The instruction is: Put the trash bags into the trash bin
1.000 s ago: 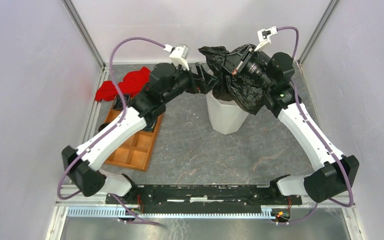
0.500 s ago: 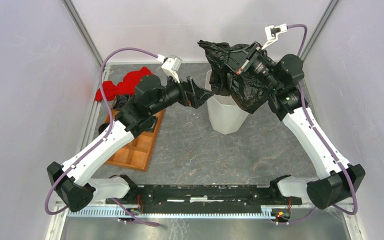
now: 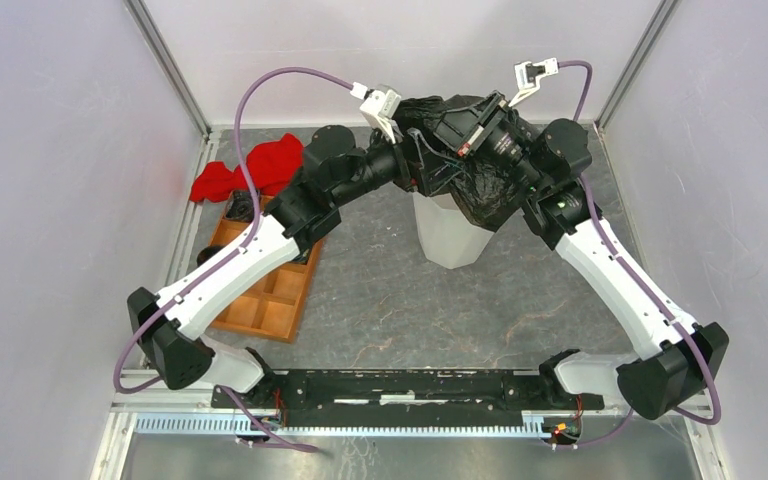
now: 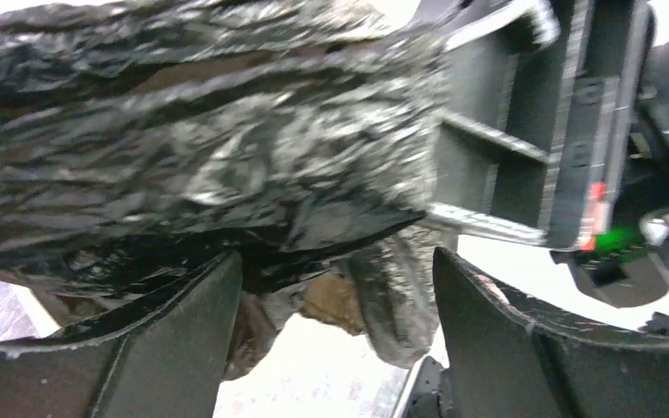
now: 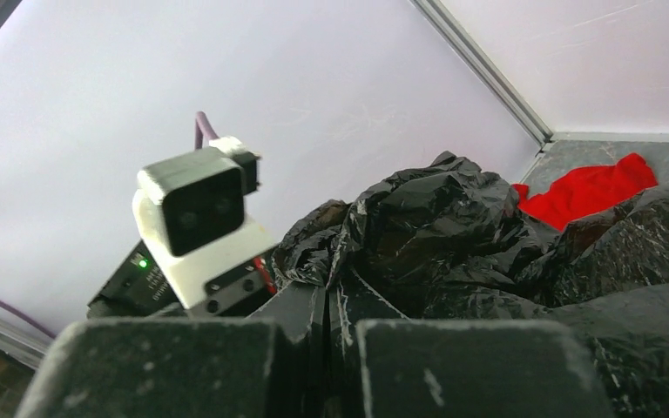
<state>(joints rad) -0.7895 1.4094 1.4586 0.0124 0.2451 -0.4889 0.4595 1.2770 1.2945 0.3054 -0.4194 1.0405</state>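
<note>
— While both arms crowd over the back of the table (image 3: 380, 300), what lies around them?

— A red cloth (image 3: 250, 168) in the far left corner, and just in front of it an orange tray (image 3: 265, 300), partly under the left arm. The trash bin (image 3: 450, 238) stands upright mid-table. From above, its mouth is hidden by the bag and both wrists.

— Where's the trash bag (image 3: 485, 192)?

— Bunched up over the bin's rim. Whether its lower end is inside the bin, I cannot tell. The right gripper (image 5: 329, 305) is clamped tight on a fold of the film. The left gripper (image 4: 335, 261) has its jaws spread wide, with a crumpled lobe of the bag across the gap, unpinched.

— Room to move?

— Tight up top: the two wrists are just beside each other, with the back wall near behind them. The side walls stand well apart from the bin.
</note>
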